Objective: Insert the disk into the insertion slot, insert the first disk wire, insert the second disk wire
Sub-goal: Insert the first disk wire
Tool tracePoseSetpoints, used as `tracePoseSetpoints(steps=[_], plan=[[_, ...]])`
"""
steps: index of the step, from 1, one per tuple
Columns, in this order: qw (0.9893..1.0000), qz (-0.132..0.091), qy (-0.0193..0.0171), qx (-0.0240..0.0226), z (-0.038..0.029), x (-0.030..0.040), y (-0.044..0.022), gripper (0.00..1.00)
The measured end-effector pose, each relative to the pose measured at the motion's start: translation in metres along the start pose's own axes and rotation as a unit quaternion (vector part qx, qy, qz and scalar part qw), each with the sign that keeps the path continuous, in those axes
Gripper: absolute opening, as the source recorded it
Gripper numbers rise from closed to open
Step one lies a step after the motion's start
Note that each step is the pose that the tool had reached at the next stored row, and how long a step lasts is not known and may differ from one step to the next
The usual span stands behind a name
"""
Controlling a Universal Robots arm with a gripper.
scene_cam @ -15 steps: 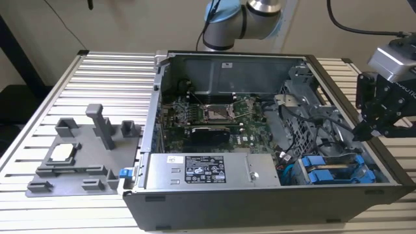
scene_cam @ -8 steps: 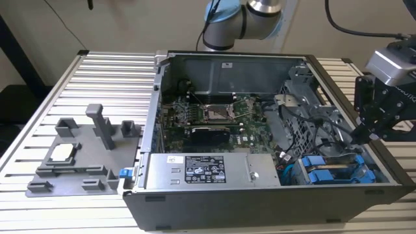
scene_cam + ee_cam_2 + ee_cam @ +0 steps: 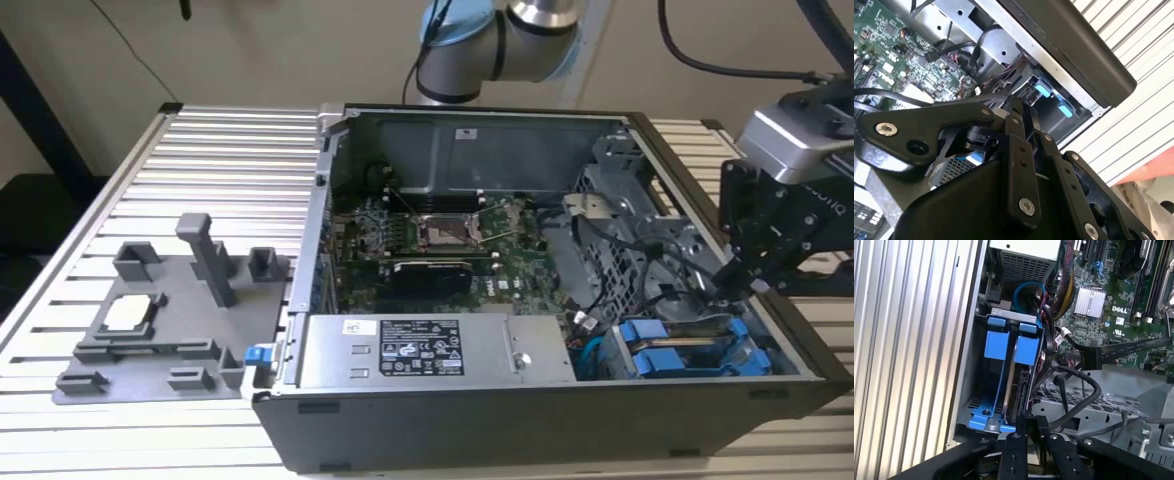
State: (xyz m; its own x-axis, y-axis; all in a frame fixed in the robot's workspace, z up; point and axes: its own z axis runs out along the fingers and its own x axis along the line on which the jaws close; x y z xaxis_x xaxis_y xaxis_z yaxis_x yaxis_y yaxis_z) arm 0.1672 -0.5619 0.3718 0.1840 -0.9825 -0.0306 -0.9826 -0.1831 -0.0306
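Disk (image 3: 1018, 386): seated edge-on in the slot (image 3: 1013, 315), blue carrier tabs facing out, just beside a second blue carrier (image 3: 996, 345). Looks fully in, as far as I can judge.
Slot: grey metal bay in the lower corner of the case (image 3: 534, 425), at the exterior view's right.
Gripper (image 3: 1028, 421): reached down into the case at the back end of the disk, also seen in the exterior view (image 3: 738, 285) and second wrist view (image 3: 1018, 114).
Fingers: pressed close together. They look to be pinching the black plug end of a wire (image 3: 1089, 390), though the contact itself is hard to make out.
Wire: black, loops from the fingertips up over the cage towards the motherboard (image 3: 441, 235). Whether it is plugged in I cannot tell.
Disk handling: probably dense for its size, rigid, smooth metal, shock-sensitive. Best taken by the blue plastic frame or its tabs, not the label face or connector edge.
Wire handling: limp cable with a stiff plug. Hold the plug body, not the cord, and keep it square to the socket.
Progress: disk step appears done, work now at the wires.
Risk: plug going in tilted, loose cables nearby snagging.
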Motion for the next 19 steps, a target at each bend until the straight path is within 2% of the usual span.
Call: tracePoseSetpoints(steps=[7,11,19], plan=[[0.9999,0.007,0.0022,0.0105,0.0022,-0.0003,0.0024,0.19],[0.9998,0.017,0.0028,0.0114,0.003,-0.0006,0.0044,0.19],[0.9998,0.018,0.0028,0.0115,0.0031,-0.0007,0.0047,0.19]])
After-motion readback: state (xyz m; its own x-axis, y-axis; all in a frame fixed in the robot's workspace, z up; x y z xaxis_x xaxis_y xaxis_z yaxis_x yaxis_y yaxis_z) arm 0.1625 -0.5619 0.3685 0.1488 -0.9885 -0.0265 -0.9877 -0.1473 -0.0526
